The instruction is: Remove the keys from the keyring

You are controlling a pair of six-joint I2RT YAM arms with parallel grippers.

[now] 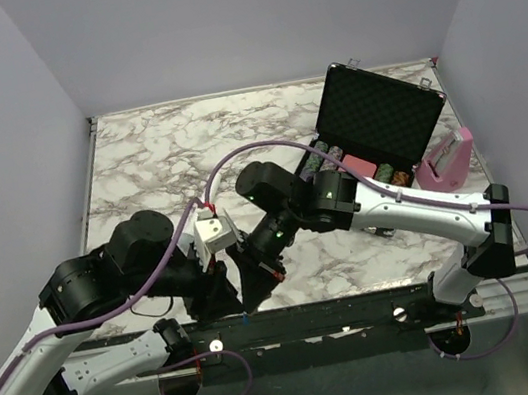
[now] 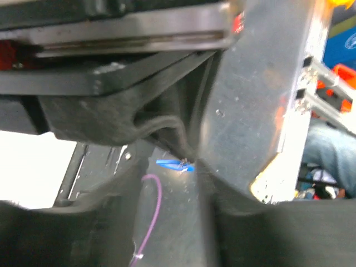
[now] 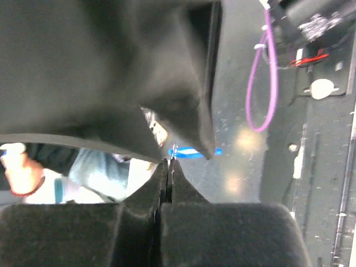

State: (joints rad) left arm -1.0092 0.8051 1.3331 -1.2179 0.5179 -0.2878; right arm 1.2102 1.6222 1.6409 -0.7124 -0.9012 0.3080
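While clamping thin silvery metal keyring (image 3: 173, 149) in closed right end effector (image 3: 168, 166), anchoring at six o'clock of marble worktop (image 1: 136, 158), likely for sliding off tiny blue-headed key (image 3: 192, 151); grip of left end effector (image 2: 173, 172): cannot tell.

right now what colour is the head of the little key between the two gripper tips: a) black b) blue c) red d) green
b: the key head is bright blue in both wrist views, next to the silvery keyring pinched in the right gripper.
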